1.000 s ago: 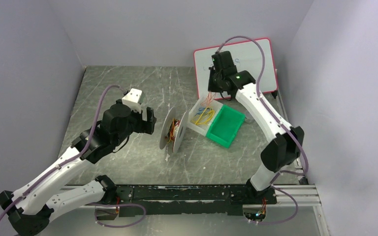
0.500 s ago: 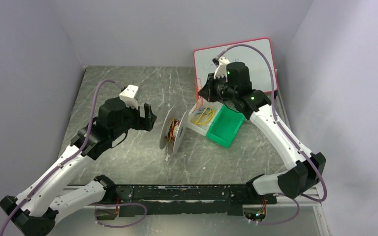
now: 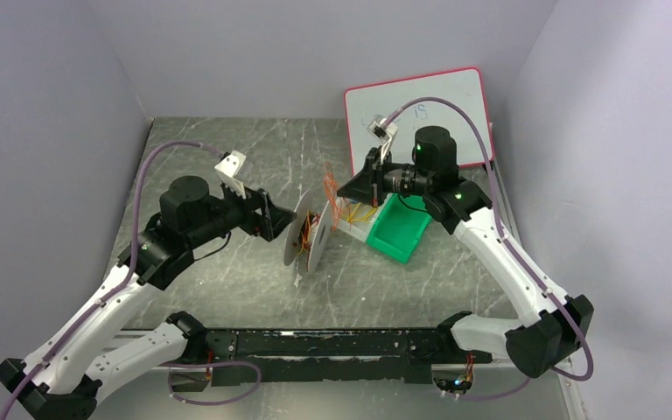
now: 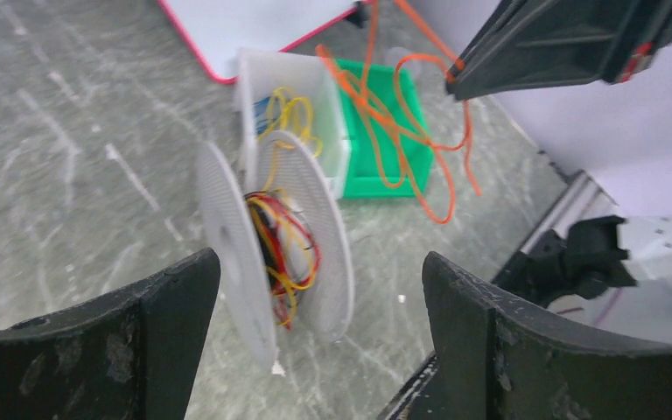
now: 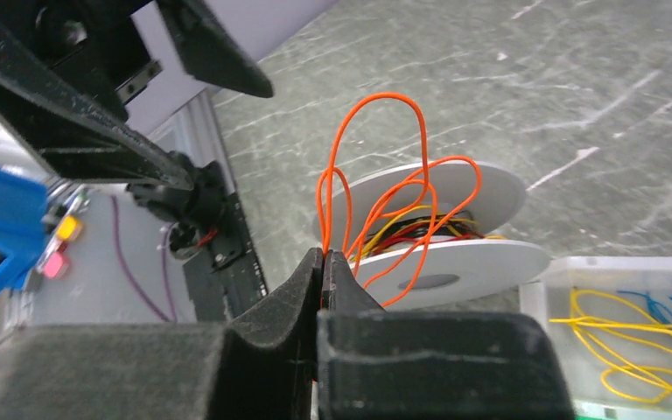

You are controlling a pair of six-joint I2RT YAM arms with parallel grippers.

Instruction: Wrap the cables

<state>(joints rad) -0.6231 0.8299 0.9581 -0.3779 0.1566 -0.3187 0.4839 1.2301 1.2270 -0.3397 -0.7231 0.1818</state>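
Over the spool's [image 3: 308, 234] far flange, my right tool [image 5: 322, 258] is pressed together on the orange cables [image 5: 386, 94], whose loops dangle towards the core. My left tool [image 3: 273, 214] is spread wide beside the near flange, holding nothing. I judge this strand not yet wound; next, feed it between the flanges. Open table [image 3: 201, 157] lies leftward; the green bin [image 3: 402, 223] and whiteboard [image 3: 437, 96] crowd my right.

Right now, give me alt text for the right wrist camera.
The shut right gripper pinches loops of thin orange cable in front of a white spool wound with red and yellow wire. A white bin of yellow and blue wires sits at lower right.
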